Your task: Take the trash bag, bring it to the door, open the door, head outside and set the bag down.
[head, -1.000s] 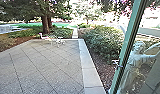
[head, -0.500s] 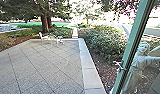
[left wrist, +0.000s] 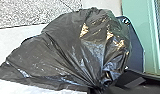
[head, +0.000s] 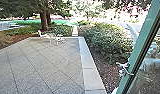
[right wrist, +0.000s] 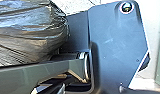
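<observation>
In the left wrist view the black trash bag [left wrist: 71, 50] bulges out from a tightly bunched neck, and my left gripper [left wrist: 98, 88] is shut on that neck. The same shiny bag [right wrist: 28, 30] shows large in the right wrist view, beside the robot's dark base plate. The state of my right gripper cannot be told. At the right of the head view the green-framed glass door [head: 143, 52] stands open, its metal handle [head: 124, 68] on the frame's edge. Part of a green frame [left wrist: 138, 27] rises behind the bag in the left wrist view.
A paved patio [head: 46, 65] spreads ahead, edged on the right by a pale stone curb [head: 89, 72]. Beyond the curb is a bush [head: 106, 42]. White chairs [head: 44, 36] stand at the patio's far end, near a tree [head: 44, 20]. A pale statue [head: 152, 58] shows through the door glass.
The door has swung further open: the door's edge and handle appear larger and farther right, with more of the statue behind the frame.
</observation>
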`<state>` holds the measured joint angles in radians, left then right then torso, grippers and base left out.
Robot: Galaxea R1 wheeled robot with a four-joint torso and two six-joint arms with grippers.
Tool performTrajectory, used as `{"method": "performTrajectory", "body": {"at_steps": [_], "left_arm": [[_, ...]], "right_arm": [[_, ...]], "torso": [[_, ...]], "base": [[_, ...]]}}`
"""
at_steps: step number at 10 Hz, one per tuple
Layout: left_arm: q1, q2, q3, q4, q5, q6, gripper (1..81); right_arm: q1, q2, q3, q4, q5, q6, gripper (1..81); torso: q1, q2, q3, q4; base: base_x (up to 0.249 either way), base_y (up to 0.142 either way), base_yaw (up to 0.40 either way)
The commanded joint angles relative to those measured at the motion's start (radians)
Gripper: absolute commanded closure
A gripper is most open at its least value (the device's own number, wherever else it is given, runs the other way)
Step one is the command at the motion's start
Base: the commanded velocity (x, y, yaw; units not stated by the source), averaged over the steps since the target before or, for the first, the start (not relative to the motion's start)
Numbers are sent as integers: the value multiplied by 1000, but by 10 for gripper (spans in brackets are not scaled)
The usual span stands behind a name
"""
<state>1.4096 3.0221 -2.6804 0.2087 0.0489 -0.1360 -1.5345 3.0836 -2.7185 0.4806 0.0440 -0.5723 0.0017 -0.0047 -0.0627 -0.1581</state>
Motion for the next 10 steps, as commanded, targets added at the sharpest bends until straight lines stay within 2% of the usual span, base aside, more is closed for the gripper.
{"method": "performTrajectory", "body": {"at_steps": [1,10], "left_arm": [[-54,0,4,4,48,-1,811],[-54,0,4,3,48,-1,811]], "right_arm": [[35,8,5,-7,-72,-3,10],[36,6,5,-7,-72,-3,10]], "torso": [[0,0,0,0],[0,2,-1,0]], "base": [[112,0,0],[116,0,0]]}}
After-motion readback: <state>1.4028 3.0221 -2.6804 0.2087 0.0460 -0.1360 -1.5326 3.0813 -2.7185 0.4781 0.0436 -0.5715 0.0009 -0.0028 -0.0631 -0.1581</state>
